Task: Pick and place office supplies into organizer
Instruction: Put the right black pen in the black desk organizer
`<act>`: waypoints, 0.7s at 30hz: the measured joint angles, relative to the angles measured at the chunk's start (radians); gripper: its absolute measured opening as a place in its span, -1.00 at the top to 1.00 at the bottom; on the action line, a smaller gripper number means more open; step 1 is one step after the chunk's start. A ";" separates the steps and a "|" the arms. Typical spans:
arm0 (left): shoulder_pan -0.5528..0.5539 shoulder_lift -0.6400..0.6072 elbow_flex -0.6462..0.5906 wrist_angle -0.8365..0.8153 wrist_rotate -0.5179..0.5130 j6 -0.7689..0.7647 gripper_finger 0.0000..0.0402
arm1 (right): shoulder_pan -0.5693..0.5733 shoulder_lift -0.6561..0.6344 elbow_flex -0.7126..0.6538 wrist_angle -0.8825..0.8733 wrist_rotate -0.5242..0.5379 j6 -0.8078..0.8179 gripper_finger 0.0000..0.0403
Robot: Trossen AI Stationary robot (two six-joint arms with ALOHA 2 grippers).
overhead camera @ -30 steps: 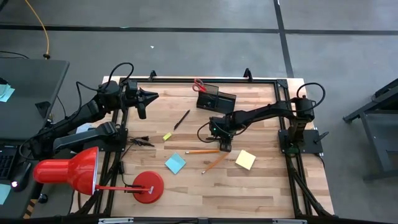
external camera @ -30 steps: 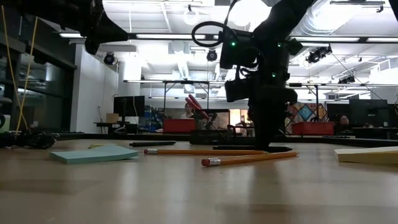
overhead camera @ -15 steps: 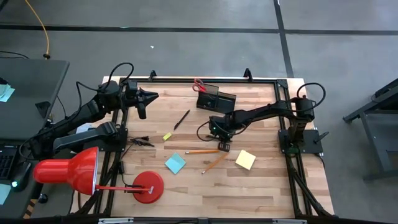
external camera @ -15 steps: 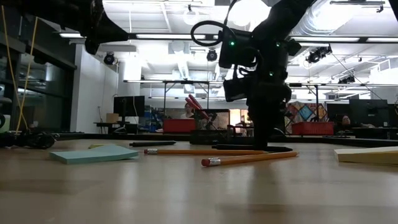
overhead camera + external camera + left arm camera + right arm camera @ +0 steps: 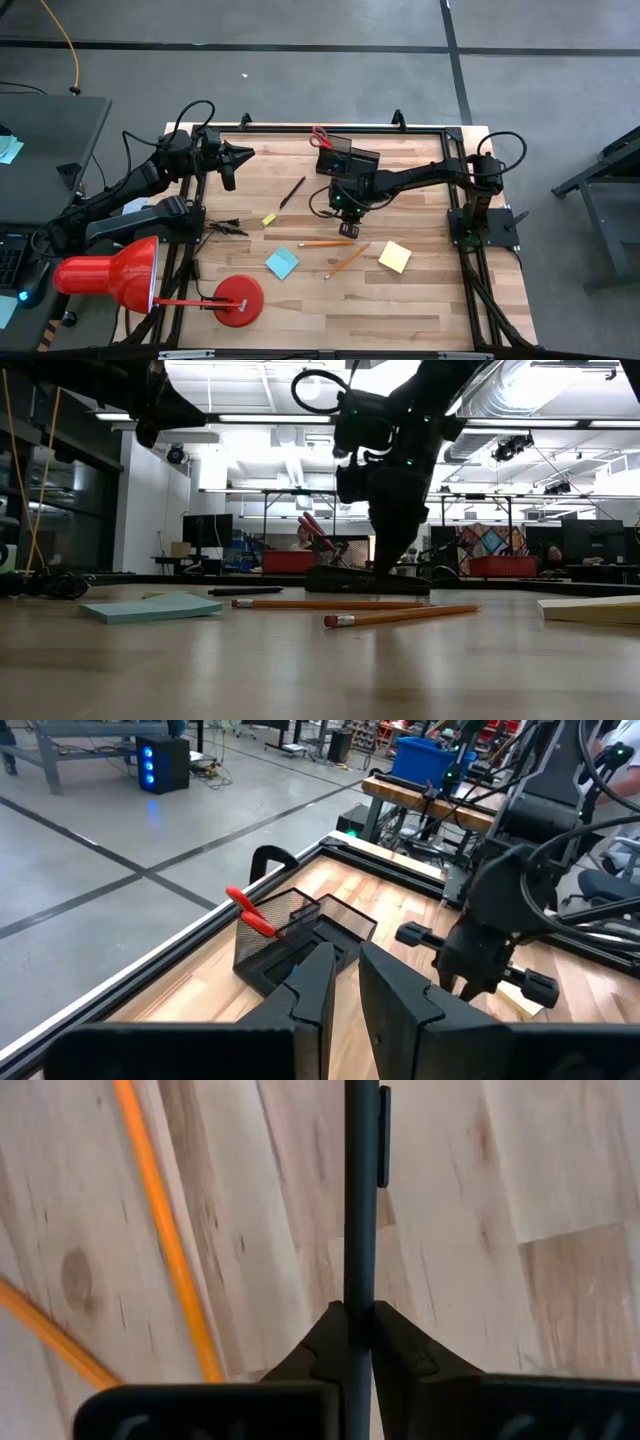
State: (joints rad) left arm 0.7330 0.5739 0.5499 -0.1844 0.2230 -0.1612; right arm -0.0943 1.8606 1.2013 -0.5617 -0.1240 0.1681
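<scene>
Red scissors [image 5: 319,136] seemingly upright in organizer [image 5: 347,158]; right gripper [image 5: 358,1342] clamped on pen [image 5: 360,1190].

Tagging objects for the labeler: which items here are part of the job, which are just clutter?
Job:
organizer
scissors, in the organizer
pen in the right gripper
second pen
pencils
sticky pads
yellow block

Clutter:
red lamp
</scene>
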 joint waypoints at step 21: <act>0.000 0.000 0.000 -0.007 0.000 -0.001 0.80 | -0.109 -0.028 0.004 0.177 -0.003 0.087 0.98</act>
State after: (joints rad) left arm 0.7330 0.5739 0.5499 -0.1916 0.2234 -0.1618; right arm -0.2029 1.8323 1.2053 -0.3850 -0.1274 0.2549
